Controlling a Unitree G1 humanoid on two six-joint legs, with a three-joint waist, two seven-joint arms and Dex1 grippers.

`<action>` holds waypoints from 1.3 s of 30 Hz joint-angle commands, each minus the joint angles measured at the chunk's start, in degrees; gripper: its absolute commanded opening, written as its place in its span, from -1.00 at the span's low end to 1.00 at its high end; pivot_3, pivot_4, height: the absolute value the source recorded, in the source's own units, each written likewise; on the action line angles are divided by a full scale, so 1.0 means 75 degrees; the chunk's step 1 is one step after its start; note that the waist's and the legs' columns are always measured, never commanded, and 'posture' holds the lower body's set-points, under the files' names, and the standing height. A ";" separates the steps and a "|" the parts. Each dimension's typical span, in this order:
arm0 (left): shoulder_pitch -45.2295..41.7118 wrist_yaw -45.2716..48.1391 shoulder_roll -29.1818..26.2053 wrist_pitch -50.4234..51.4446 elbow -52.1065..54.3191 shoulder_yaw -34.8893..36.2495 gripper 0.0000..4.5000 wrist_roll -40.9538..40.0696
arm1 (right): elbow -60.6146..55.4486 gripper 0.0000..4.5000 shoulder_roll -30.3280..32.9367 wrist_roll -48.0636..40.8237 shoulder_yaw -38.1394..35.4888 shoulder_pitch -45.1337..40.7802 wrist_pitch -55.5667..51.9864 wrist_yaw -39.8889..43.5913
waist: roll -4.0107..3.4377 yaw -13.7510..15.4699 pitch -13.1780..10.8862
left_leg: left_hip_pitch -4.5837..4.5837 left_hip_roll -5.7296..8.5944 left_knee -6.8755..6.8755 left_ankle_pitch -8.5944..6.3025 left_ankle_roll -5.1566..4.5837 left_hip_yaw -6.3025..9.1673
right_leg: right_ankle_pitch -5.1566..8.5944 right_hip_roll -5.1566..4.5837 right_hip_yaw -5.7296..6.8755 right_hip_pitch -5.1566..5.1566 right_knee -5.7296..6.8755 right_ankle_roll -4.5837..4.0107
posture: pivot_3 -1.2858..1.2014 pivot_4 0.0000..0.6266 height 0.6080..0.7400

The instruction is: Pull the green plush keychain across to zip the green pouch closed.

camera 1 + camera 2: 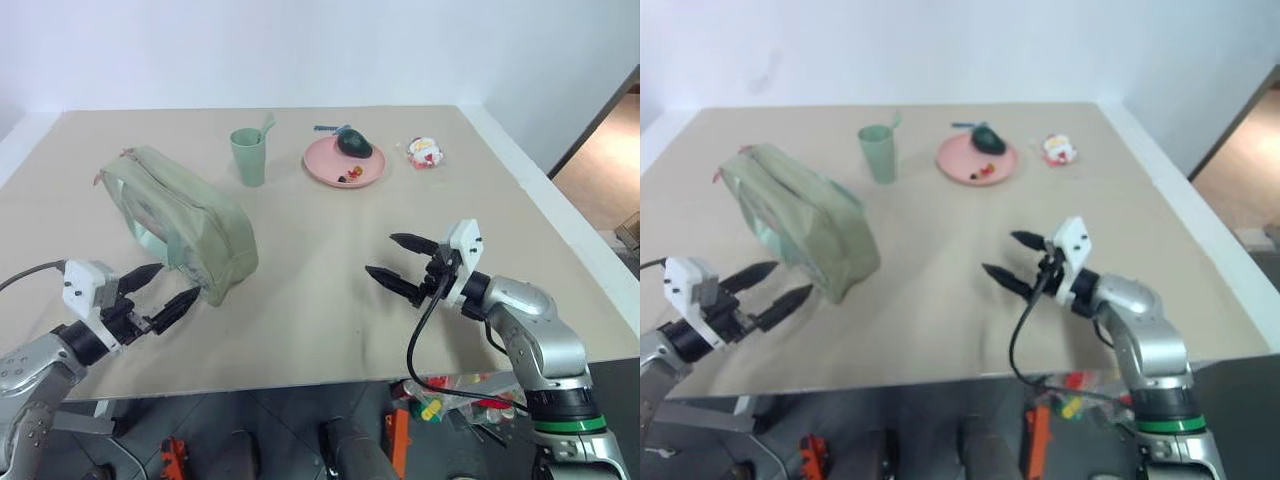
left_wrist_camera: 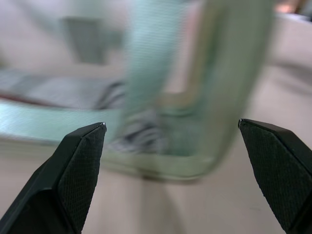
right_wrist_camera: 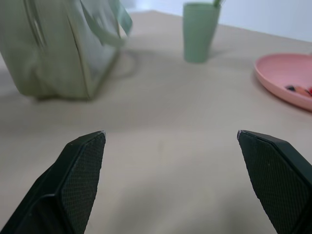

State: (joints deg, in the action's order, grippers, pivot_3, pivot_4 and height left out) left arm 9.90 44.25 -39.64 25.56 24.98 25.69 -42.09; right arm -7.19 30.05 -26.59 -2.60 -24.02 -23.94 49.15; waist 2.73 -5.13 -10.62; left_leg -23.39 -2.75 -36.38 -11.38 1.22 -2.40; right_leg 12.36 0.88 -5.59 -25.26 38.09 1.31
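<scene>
The green pouch [image 1: 180, 222] stands upright on the left of the tan table [image 1: 330, 300], its pale strap and clear panel facing me. My left gripper [image 1: 178, 280] is open just in front of the pouch's near end, with nothing between its fingers; the left wrist view shows the pouch's corner and strap [image 2: 151, 58] close ahead. My right gripper [image 1: 380, 254] is open above the middle right of the table, pointing toward the pouch [image 3: 53, 48] and well apart from it. The green plush keychain is hidden.
A pale green cup [image 1: 248, 156] stands behind the pouch. A pink plate [image 1: 345, 165] holding a dark object sits at the back centre, a small red-and-white toy [image 1: 425, 152] to its right. Tools and cables lie on the floor below the front edge.
</scene>
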 commanded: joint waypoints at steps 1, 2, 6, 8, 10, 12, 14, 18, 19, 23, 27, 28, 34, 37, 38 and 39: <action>0.0102 0.0533 -0.0555 0.0475 0.0597 0.0718 1.00 -0.0919 | -0.0485 0.99 -0.0487 -0.0495 0.0430 -0.1207 -0.0873 -0.0218 | 0.0001 -0.0029 0.0000 | 0.0008 -0.0002 0.0000 0.0000 0.0000 0.0005 | -0.0001 0.0007 0.0001 0.0004 0.0004 -0.0003 | 0.03 -0.52 1.00; 0.0121 0.0606 -0.0692 0.0604 0.0644 0.0827 1.00 -0.1092 | -0.0449 0.99 -0.0697 -0.0507 0.0632 -0.1539 -0.1076 -0.0277 | 0.0000 -0.0036 0.0000 | 0.0008 -0.0009 -0.0001 0.0000 0.0000 0.0010 | -0.0002 0.0015 0.0003 0.0004 0.0002 -0.0005 | 0.03 -0.52 1.00; 0.0083 0.0689 -0.1031 0.0903 0.0827 0.1032 1.00 -0.1460 | 0.0217 0.99 -0.2091 -0.0400 0.1360 -0.2814 -0.1541 -0.0767 | 0.0002 -0.0093 0.0001 | 0.0002 -0.0030 0.0003 0.0000 0.0000 0.0030 | -0.0002 0.0045 0.0012 0.0000 0.0004 -0.0022 | 0.03 -0.52 1.00; -0.0028 0.0553 -0.1012 0.0928 0.0909 0.0970 1.00 -0.1482 | 0.0761 0.99 -0.2581 -0.0009 0.1679 -0.3127 -0.1205 -0.0882 | 0.0003 -0.0090 0.0002 | -0.0004 -0.0038 0.0011 -0.0001 0.0001 0.0034 | 0.0006 0.0049 0.0023 -0.0003 0.0004 -0.0036 | 0.03 -0.52 1.00; -0.0140 0.0383 -0.0939 0.0928 0.0989 0.0896 1.00 -0.1470 | 0.1270 0.99 -0.2894 0.0244 0.1863 -0.3315 -0.0925 -0.0886 | 0.0007 -0.0072 0.0004 | -0.0010 -0.0038 0.0012 -0.0008 0.0013 0.0039 | 0.0018 0.0047 0.0033 -0.0003 0.0004 -0.0039 | 0.03 -0.52 1.00; -0.0195 0.0250 -0.0876 0.0926 0.1071 0.0846 1.00 -0.1477 | 0.1819 0.99 -0.3130 0.0428 0.1928 -0.3486 -0.0707 -0.0905 | 0.0009 -0.0063 0.0006 | -0.0037 -0.0030 0.0011 -0.0011 0.0018 0.0052 | 0.0028 0.0033 0.0051 -0.0012 0.0003 -0.0032 | 0.03 -0.52 1.00; -0.0189 0.0169 -0.0833 0.0912 0.1162 0.0809 1.00 -0.1455 | 0.2328 0.99 -0.3308 0.0570 0.1915 -0.3638 -0.0539 -0.0930 | 0.0009 -0.0064 0.0006 | -0.0051 -0.0021 0.0010 -0.0015 0.0024 0.0052 | 0.0025 0.0015 0.0062 -0.0020 0.0001 -0.0014 | 0.03 -0.52 1.00; -0.0156 0.0030 -0.0768 0.0843 0.1271 0.0759 1.00 -0.1340 | 0.2982 0.69 -0.3480 0.0744 0.1887 -0.3858 -0.0307 -0.0813 | 0.0009 -0.0064 0.0006 | -0.0063 -0.0009 0.0010 -0.0018 0.0029 0.0059 | 0.0024 -0.0002 0.0079 -0.0026 0.0001 0.0005 | 0.03 -0.52 1.00; -0.0161 0.0000 -0.0752 0.0839 0.1290 0.0747 1.00 -0.1329 | 0.3067 0.51 -0.3505 0.0743 0.1871 -0.3893 -0.0291 -0.0764 | 0.0009 -0.0064 0.0005 | -0.0064 -0.0009 0.0010 -0.0018 0.0029 0.0066 | 0.0025 -0.0002 0.0088 -0.0026 0.0001 0.0003 | 0.03 -0.52 1.00; -0.0185 -0.0082 -0.0727 0.0824 0.1289 0.0722 1.00 -0.1290 | 0.3107 -0.14 -0.3591 0.0635 0.1811 -0.3966 -0.0396 -0.0555 | 0.0008 -0.0064 0.0005 | -0.0064 -0.0020 0.0010 -0.0017 0.0030 0.0099 | 0.0021 0.0015 0.0112 -0.0022 0.0004 -0.0010 | 0.03 -0.52 1.00; -0.0199 -0.0094 -0.0708 0.0776 0.1249 0.0640 1.00 -0.1194 | 0.2911 -0.73 -0.3678 0.0524 0.1805 -0.3939 -0.0543 -0.0411 | 0.0008 -0.0064 0.0005 | -0.0063 -0.0035 0.0010 -0.0016 0.0030 0.0112 | 0.0018 0.0033 0.0122 -0.0021 0.0008 -0.0026 | 0.03 -0.52 1.00; -0.0217 -0.0098 -0.0708 0.0767 0.1239 0.0611 1.00 -0.1175 | 0.2862 -0.91 -0.3697 0.0513 0.1814 -0.3930 -0.0558 -0.0382 | 0.0008 -0.0064 0.0005 | -0.0062 -0.0037 0.0009 -0.0016 0.0030 0.0113 | 0.0018 0.0035 0.0124 -0.0021 0.0009 -0.0028 | 0.03 -0.52 1.00; -0.0323 -0.0090 -0.0664 0.0754 0.1235 0.0411 1.00 -0.1098 | 0.2228 -0.98 -0.3389 0.0463 0.1795 -0.3778 -0.0423 0.0037 | 0.0005 -0.0054 0.0003 | -0.0066 -0.0041 0.0009 -0.0016 0.0030 0.0116 | 0.0019 0.0037 0.0131 -0.0022 0.0008 -0.0031 | 0.03 -0.52 1.00; -0.0317 -0.0061 -0.0601 0.0756 0.1272 0.0302 1.00 -0.1074 | 0.1736 -0.98 -0.2510 0.0314 0.1523 -0.3648 -0.0444 0.0685 | 0.0005 0.0021 0.0003 | -0.0080 -0.0032 0.0009 -0.0016 0.0030 0.0124 | 0.0027 0.0027 0.0138 -0.0023 0.0007 -0.0021 | 0.03 -0.52 1.00; -0.0322 -0.0052 -0.0573 0.0749 0.1270 0.0277 1.00 -0.1081 | 0.1654 -0.98 -0.2048 0.0279 0.1369 -0.3573 -0.0373 0.1005 | 0.0005 0.0046 0.0003 | -0.0084 -0.0025 0.0009 -0.0017 0.0031 0.0124 | 0.0031 0.0019 0.0138 -0.0023 0.0006 -0.0016 | 0.03 -0.52 1.00; -0.0330 -0.0044 -0.0555 0.0745 0.1264 0.0263 1.00 -0.1086 | 0.1612 -0.98 -0.1737 0.0252 0.1278 -0.3522 -0.0314 0.1212 | 0.0005 0.0104 0.0003 | -0.0085 -0.0018 0.0009 -0.0017 0.0031 0.0124 | 0.0033 0.0013 0.0138 -0.0023 0.0005 -0.0012 | 0.03 -0.52 1.00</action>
State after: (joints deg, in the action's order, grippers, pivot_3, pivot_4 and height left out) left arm 7.72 43.82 -43.80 32.35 32.98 27.03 -50.23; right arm 8.01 14.71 -23.30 10.87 -50.46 -28.06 55.28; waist 2.77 -4.36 -10.60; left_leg -24.05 -2.82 -36.33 -11.50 1.45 -1.47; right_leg 12.65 0.89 -4.54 -25.42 38.11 1.26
